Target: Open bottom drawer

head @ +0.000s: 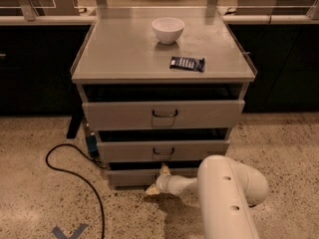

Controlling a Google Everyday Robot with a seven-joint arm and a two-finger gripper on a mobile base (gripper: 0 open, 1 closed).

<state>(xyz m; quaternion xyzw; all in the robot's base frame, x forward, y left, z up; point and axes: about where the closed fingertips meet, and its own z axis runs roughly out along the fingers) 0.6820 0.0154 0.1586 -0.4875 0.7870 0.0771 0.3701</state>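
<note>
The grey metal cabinet (124, 54) has three drawers, each standing a little way out. The bottom drawer (129, 177) is the lowest, with the shortest front and a dark gap above it. My gripper (157, 179) is low at the middle of that front, where the handle sits; it hides the handle. Its two cream fingertips (151, 190) stand apart, one up against the drawer front and one down near the floor. I cannot tell whether they touch the handle. My white arm (227, 193) reaches in from the lower right.
A white bowl (168, 30) and a dark snack packet (187, 63) lie on the cabinet top. A black cable (75, 173) loops over the speckled floor at the left. Dark counters stand behind on both sides. Blue tape (70, 231) marks the floor.
</note>
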